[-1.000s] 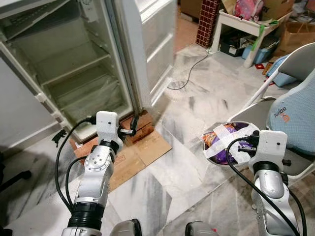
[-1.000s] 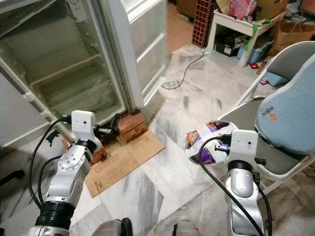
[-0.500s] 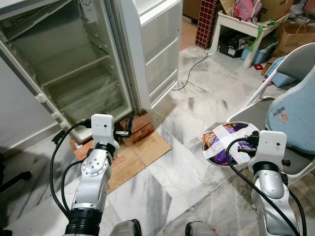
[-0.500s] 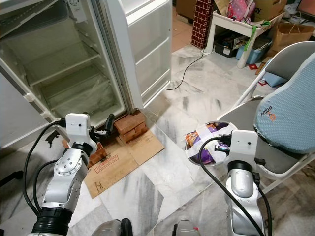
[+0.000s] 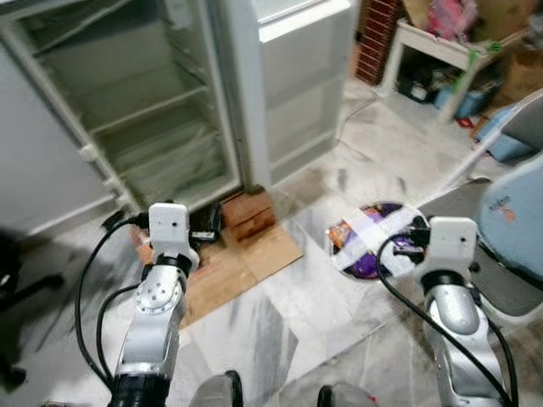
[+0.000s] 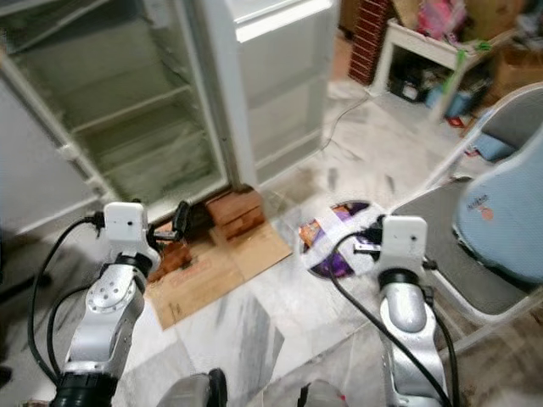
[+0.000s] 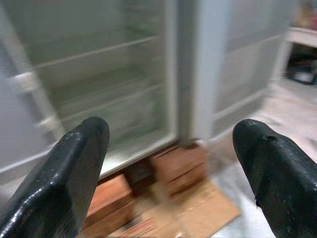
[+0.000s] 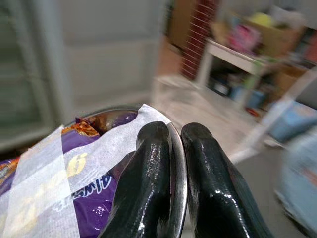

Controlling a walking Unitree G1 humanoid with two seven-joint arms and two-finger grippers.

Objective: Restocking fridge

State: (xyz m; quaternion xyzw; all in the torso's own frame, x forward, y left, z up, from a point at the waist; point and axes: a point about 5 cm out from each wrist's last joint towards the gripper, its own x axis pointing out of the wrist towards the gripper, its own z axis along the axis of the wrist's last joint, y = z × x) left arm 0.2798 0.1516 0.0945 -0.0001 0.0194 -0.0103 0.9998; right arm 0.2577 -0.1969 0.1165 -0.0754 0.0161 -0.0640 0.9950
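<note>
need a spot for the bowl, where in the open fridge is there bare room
Both fridge shelves look bare: the middle wire shelf and the bottom compartment above the bricks. Blur hides small items. The right end effector grips the metal bowl rim; the left end effector is open, empty, facing the fridge.

The view has swung and blurred, so the camera moved. The fridge (image 5: 153, 102) now sits more centred ahead. The left hand (image 6: 179, 217) has drawn away from the right-hand bricks (image 6: 234, 212) beneath the fridge.
</note>
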